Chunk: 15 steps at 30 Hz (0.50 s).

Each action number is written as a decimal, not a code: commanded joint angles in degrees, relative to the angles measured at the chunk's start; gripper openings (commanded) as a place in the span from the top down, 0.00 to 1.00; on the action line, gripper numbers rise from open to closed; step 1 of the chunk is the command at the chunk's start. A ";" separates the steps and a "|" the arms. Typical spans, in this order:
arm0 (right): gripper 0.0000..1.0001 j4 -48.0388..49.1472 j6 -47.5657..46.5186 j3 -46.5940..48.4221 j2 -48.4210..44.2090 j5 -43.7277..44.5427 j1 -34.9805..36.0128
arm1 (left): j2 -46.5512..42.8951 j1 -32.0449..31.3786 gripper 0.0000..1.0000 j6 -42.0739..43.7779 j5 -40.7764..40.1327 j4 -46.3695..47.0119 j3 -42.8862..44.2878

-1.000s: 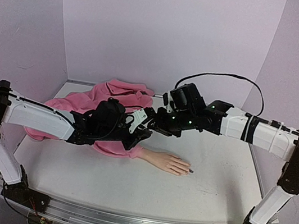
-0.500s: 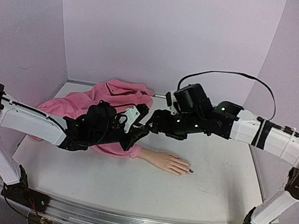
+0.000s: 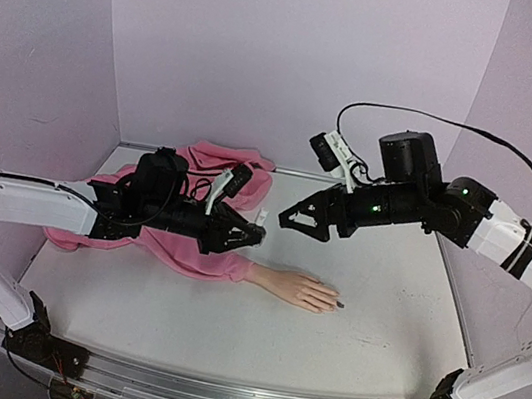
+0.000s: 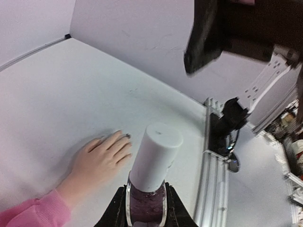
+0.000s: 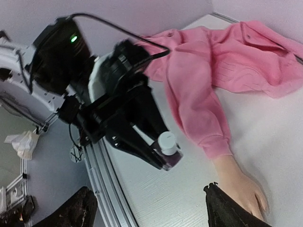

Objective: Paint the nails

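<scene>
The mannequin hand [image 3: 300,289] lies palm down on the white table, its wrist in a pink sleeve [image 3: 205,263]. Of the nails, one fingertip shows dark lacquer [image 3: 339,304] [image 4: 127,136]; the others look skin-toned. My left gripper [image 3: 243,237] [image 4: 146,211] is shut on a small dark polish bottle [image 4: 155,158] [image 5: 169,150] with its white cap on, held above the table left of the hand [image 4: 100,160]. My right gripper [image 3: 293,218] [image 5: 151,212] hangs open and empty, up and to the right of the bottle, clear of it.
A pink garment [image 3: 199,174] [image 5: 222,66] is heaped at the back left behind my left arm. A metal rail [image 3: 235,397] [image 4: 211,179] runs along the table's near edge. Purple walls close off the back and both sides.
My right gripper has opened, let go at the bottle's cap and drawn back up and to the right. The left arm still holds the bottle, cap still on it.
</scene>
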 commanded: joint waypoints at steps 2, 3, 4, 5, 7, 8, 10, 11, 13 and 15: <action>0.25 8.88 -9.88 -0.11 2.70 -16.90 0.30 | -2.00 1.89 1.00 -9.77 19.99 0.97 5.38; 0.27 10.02 -9.99 0.10 3.44 -18.00 0.27 | -2.07 1.89 1.00 -10.08 20.72 0.97 5.60; 0.29 11.09 -9.80 0.12 3.91 -18.94 0.26 | -2.13 1.87 1.00 -10.36 21.16 0.95 5.71; 0.30 12.44 -9.44 -0.01 4.31 -19.81 0.24 | -2.29 1.90 1.00 -10.41 21.59 0.95 5.67; 0.34 13.93 -8.45 0.15 5.08 -19.76 0.24 | -2.79 1.89 1.00 -10.18 22.13 0.96 5.44; 0.35 14.00 -8.26 0.42 5.52 -19.41 0.26 | -2.98 1.89 1.00 -9.99 22.32 0.95 5.39; 0.42 14.14 -7.59 1.21 6.53 -19.66 0.21 | -3.26 1.89 1.00 -9.66 22.78 0.95 5.15; 0.46 14.29 -7.17 1.68 7.13 -20.30 0.17 | -3.46 1.89 1.00 -9.55 22.80 0.95 5.00; 0.51 14.55 -6.46 2.61 8.28 -22.23 0.18 | -3.62 1.89 1.00 -9.46 22.77 0.96 4.80; 0.55 14.50 -6.05 2.65 8.84 -21.63 0.09 | -3.71 1.89 1.00 -9.29 22.92 0.95 4.85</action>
